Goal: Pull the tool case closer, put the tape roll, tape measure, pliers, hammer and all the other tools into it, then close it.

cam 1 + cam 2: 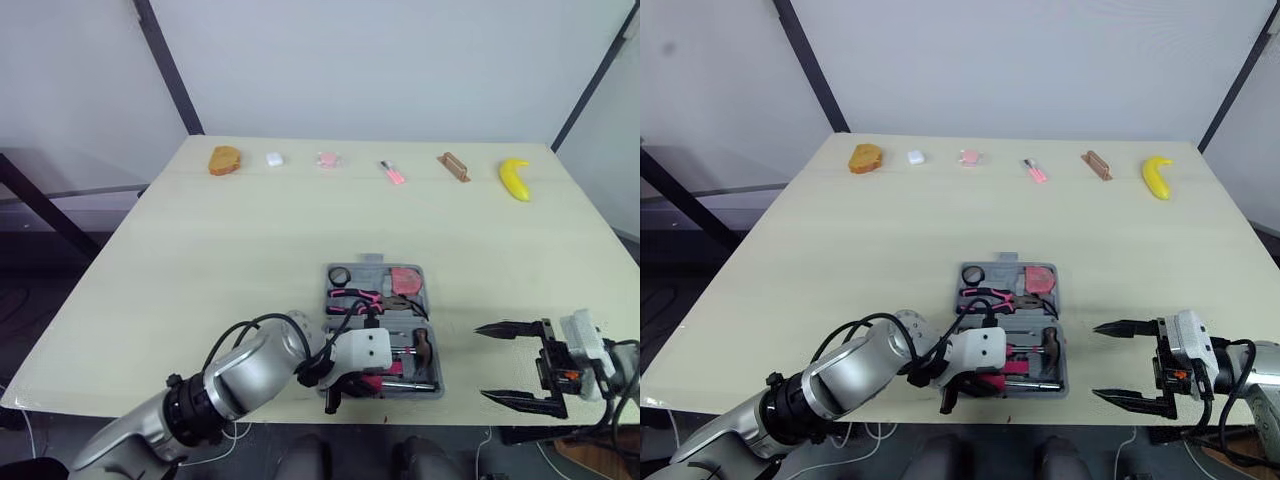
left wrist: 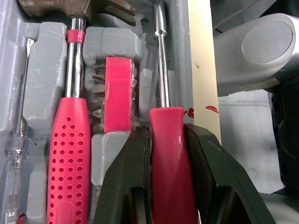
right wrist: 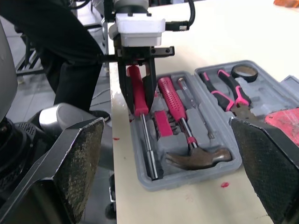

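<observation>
Count: one tool case (image 1: 375,266) holding one tape roll (image 1: 340,275), one tape measure (image 1: 406,280), one pliers (image 1: 355,297), one hammer (image 2: 69,154), one pink bit block (image 2: 117,93) and two screwdrivers: one red-handled screwdriver (image 2: 167,135) and one clear-handled screwdriver (image 2: 18,140). Six loose items sit along the far edge of the one table (image 1: 250,230): one banana (image 1: 515,179), one brown block (image 1: 453,166), one thin pink piece (image 1: 392,172), one rounder pink piece (image 1: 327,159), one white piece (image 1: 274,158) and one orange-brown lump (image 1: 224,160).

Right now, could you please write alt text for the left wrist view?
The left gripper has its black fingers shut on the red handle of a screwdriver lying in the grey tool case. Beside it in the case sit a pink bit holder and the red-handled hammer.
</observation>
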`<state>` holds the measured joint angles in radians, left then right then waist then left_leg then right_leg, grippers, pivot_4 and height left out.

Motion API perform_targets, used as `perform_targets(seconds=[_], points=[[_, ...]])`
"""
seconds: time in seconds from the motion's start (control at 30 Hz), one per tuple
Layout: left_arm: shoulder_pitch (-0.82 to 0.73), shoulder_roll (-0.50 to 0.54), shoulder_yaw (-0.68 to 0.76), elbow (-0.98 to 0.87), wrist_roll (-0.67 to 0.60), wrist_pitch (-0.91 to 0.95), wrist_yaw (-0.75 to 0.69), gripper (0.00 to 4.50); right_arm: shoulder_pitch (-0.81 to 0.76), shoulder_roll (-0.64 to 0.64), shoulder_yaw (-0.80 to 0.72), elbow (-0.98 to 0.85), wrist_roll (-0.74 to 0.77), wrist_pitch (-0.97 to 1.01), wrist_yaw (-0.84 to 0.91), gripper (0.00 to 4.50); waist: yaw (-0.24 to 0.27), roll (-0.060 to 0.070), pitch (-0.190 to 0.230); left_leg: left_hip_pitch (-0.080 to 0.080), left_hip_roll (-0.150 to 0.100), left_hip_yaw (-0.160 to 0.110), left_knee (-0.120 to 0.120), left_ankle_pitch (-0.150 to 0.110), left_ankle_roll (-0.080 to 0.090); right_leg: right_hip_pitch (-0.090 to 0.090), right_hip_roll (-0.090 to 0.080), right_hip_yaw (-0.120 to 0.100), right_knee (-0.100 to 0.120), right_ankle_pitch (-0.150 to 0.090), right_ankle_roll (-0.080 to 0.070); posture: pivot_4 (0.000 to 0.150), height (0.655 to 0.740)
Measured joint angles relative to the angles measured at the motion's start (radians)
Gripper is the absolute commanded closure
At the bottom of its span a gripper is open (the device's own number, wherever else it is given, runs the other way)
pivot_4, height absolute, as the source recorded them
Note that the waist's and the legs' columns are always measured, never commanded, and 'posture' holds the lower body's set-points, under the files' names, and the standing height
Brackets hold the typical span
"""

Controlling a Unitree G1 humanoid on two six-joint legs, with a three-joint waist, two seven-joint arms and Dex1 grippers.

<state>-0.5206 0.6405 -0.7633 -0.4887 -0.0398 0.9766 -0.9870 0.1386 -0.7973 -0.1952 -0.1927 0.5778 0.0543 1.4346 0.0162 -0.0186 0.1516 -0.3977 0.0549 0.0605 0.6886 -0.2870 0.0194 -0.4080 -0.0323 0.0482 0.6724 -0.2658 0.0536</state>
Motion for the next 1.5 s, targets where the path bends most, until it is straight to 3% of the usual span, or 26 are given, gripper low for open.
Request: perform_targets(seconds=[0.23,0.3,0.37,0.47,0.77,0.9,1.07,1.23,1.43,1.5], points=[[-0.002,-0.003,-0.001,0.011,-0.003,-0.01,-0.004,3.87,0.003,-0.013,0.0,0.015,-0.029,-0.016,-0.003,0.0,0.0,0.0,0.0,0.0,0.0,0.0,0.0,0.0,0.0,0.0,0.0,0.0,0.0,0.0,0.0,0.15,0.74],[-0.003,-0.002,0.0,0.016,-0.004,-0.014,-0.01,2.85,0.003,-0.013,0.0,0.014,-0.029,-0.016,-0.004,0.0,0.0,0.0,0.0,0.0,0.0,0.0,0.0,0.0,0.0,0.0,0.0,0.0,0.0,0.0,0.0,0.15,0.74],[-0.006,-0.003,-0.002,0.025,-0.004,-0.025,-0.013,2.32,0.003,-0.013,0.0,0.014,-0.029,-0.016,-0.004,0.0,0.0,0.0,0.0,0.0,0.0,0.0,0.0,0.0,0.0,0.0,0.0,0.0,0.0,0.0,0.0,0.15,0.74],[-0.006,-0.003,-0.014,0.03,-0.002,-0.051,-0.015,0.73,0.003,-0.013,0.0,0.014,-0.029,-0.016,-0.005,0.0,-0.001,0.0,0.0,0.0,0.0,0.0,0.0,0.0,0.0,0.0,0.0,0.0,0.0,0.0,0.0,0.15,0.74],[0.004,0.023,0.007,0.026,-0.019,-0.074,-0.02,0.73,-0.008,-0.012,0.003,0.013,-0.03,-0.019,-0.015,0.0,-0.002,0.0,0.0,0.0,0.0,0.0,0.0,0.0,0.0,0.0,0.0,0.0,0.001,0.0,0.0,0.15,0.74],[0.043,0.012,0.122,0.026,-0.094,-0.09,-0.021,0.73,-0.016,-0.01,0.009,0.017,-0.034,-0.025,-0.014,0.0,-0.002,0.0,0.0,0.0,0.0,-0.001,0.0,0.0,0.0,0.0,0.0,0.0,0.001,0.0,0.0,0.15,0.74],[0.145,-0.017,0.32,0.063,-0.249,-0.293,-0.104,0.73,-0.029,-0.001,0.022,0.033,-0.041,-0.038,-0.014,0.0,-0.003,0.0,0.0,0.001,0.0,-0.001,0.0,0.0,0.0,0.0,0.0,-0.001,0.001,0.0,0.0,0.15,0.74],[0.188,0.023,0.361,0.147,-0.253,-0.484,-0.168,0.73,-0.03,0.003,0.024,0.041,-0.043,-0.044,-0.015,0.0,-0.002,0.001,0.0,0.001,0.0,0.0,0.0,0.0,0.0,0.0,0.0,-0.001,0.001,0.0,0.0,0.15,0.74],[0.227,0.009,0.362,0.294,-0.235,-0.659,-0.227,2.48,-0.045,0.013,0.032,0.046,-0.046,-0.051,-0.02,0.0,-0.001,0.001,0.0,0.0,0.0,0.001,0.001,0.0,0.0,0.0,0.0,-0.001,0.0,0.0,0.0,0.15,0.74],[0.239,-0.028,0.361,0.359,-0.226,-0.717,-0.227,3.62,-0.047,0.014,0.033,0.046,-0.046,-0.057,-0.021,0.0,-0.002,0.001,0.0,0.0,0.0,0.0,0.001,0.0,0.0,0.0,0.0,-0.001,0.001,0.0,0.0,0.15,0.74]])
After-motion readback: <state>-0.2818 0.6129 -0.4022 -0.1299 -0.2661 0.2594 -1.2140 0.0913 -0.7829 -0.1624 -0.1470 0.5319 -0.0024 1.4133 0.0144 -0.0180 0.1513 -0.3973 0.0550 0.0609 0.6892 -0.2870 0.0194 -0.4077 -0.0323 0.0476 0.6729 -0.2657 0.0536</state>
